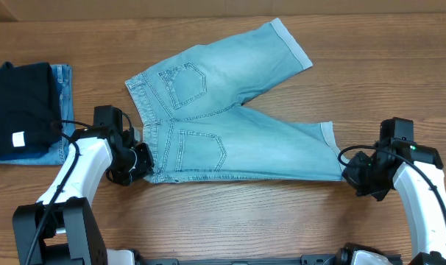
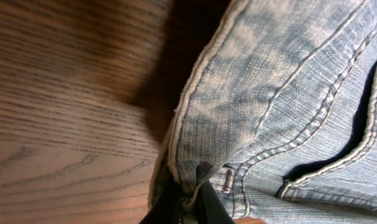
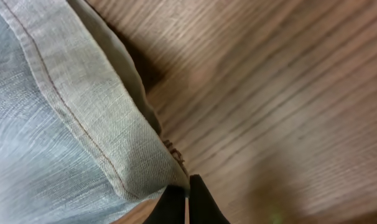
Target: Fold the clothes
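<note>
The light washed-blue denim shorts (image 1: pixel 223 125) lie flat on the wooden table, back pockets up, waistband at the left, one cuffed leg toward the far right, the other along the front. My left gripper (image 1: pixel 143 162) is shut on the waistband's front corner; the left wrist view shows its fingers (image 2: pixel 190 202) pinching the denim shorts (image 2: pixel 282 106). My right gripper (image 1: pixel 348 175) is shut on the front corner of the near leg's cuff; the right wrist view shows its fingers (image 3: pixel 187 199) closed on the hem of the shorts (image 3: pixel 70 124).
A folded black garment (image 1: pixel 20 103) with a small white tag lies on a folded darker denim piece (image 1: pixel 59 110) at the table's left edge. Bare wooden table (image 1: pixel 238 213) runs along the front.
</note>
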`<action>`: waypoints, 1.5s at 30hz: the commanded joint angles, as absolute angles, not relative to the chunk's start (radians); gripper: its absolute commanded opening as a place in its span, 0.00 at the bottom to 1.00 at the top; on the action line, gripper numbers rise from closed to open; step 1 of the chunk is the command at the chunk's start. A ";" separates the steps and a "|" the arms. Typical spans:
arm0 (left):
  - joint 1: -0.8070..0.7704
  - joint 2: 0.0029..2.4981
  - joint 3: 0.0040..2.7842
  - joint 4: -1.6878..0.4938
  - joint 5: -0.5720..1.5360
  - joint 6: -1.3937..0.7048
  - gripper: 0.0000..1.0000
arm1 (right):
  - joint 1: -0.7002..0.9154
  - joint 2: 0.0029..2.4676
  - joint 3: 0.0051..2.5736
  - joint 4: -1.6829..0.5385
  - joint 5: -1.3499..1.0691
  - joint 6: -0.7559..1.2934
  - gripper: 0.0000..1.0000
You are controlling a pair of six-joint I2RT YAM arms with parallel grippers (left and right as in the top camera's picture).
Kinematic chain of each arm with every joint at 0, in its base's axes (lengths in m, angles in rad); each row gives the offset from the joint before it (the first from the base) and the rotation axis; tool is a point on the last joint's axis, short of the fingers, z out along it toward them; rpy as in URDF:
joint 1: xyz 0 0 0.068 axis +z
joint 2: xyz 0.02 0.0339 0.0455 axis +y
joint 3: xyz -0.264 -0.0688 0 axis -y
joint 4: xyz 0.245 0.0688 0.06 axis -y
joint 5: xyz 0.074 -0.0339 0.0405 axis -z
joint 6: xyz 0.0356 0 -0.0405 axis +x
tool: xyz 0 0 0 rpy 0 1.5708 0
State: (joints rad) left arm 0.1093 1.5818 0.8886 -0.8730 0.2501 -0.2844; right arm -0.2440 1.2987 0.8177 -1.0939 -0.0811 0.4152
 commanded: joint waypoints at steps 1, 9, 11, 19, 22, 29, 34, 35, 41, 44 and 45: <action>0.118 1.567 0.902 -0.882 0.140 -0.273 0.04 | -0.270 1.274 0.832 -1.094 0.040 0.447 0.04; 0.119 1.441 0.928 -0.893 0.131 -0.269 0.04 | -0.255 1.225 0.832 -1.089 -0.054 0.393 0.04; 0.119 1.336 0.928 -0.897 0.130 -0.269 0.04 | -0.253 1.145 0.832 -1.087 -0.054 0.417 0.04; 0.119 1.095 0.928 -0.933 0.131 -0.278 0.04 | -0.256 0.859 0.832 -1.110 -0.054 0.450 0.04; 0.119 1.066 0.928 -0.968 0.131 -0.278 0.04 | -0.256 0.793 0.832 -1.112 -0.054 0.450 0.04; 0.119 0.937 0.936 -0.993 0.127 -0.323 0.04 | -0.256 0.724 0.834 -1.082 -0.054 0.465 0.04; 0.119 0.826 0.964 -1.038 0.041 -0.372 0.04 | -0.256 0.725 0.879 -1.005 -0.043 0.464 0.04; 0.119 0.815 0.964 -1.044 0.028 -0.375 0.04 | -0.256 0.725 0.893 -0.987 -0.043 0.459 0.04; 0.119 0.811 0.964 -1.016 -0.077 -0.451 0.04 | -0.249 0.805 0.979 -0.899 -0.102 0.361 0.04; 0.119 0.812 0.964 -0.966 -0.094 -0.451 0.04 | -0.239 0.912 1.010 -0.897 -0.130 0.310 0.04; 0.119 0.812 0.964 -0.949 -0.094 -0.451 0.04 | -0.229 0.954 1.019 -0.897 -0.136 0.300 0.04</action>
